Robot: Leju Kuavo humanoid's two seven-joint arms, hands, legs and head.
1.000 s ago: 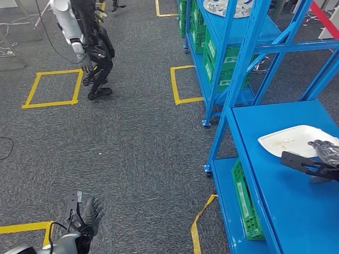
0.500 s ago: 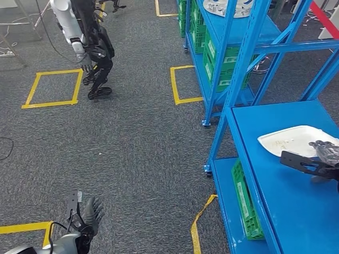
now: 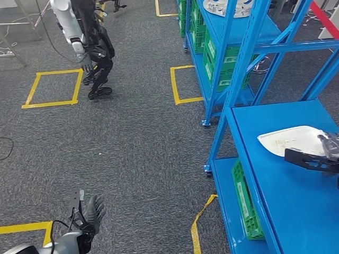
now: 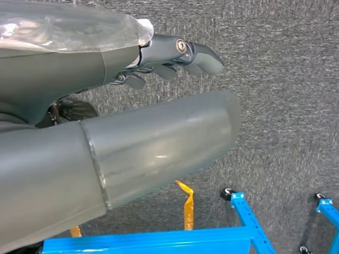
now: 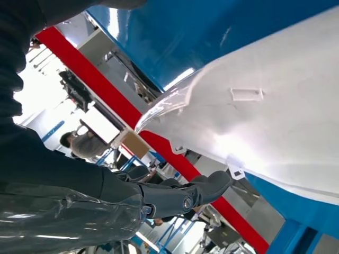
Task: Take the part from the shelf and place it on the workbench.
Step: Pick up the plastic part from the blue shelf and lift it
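Observation:
The part is a flat white moulded panel lying on the blue shelf at the right. My right hand is at the panel's near right end, at the picture's edge. In the right wrist view its dark fingers lie stretched out just beside the panel's rim, not closed around it. Whether they touch it I cannot tell. My left hand hangs low over the carpet at my left side, fingers apart and holding nothing.
A green crate sits on the shelf level below the panel. A second blue rack with more green crates stands farther back. Another robot stands at the far left by a yellow floor square. A person is in the background.
My right hand has slid a little to the right along the white panel's end. The left arm and the panel have stayed put.

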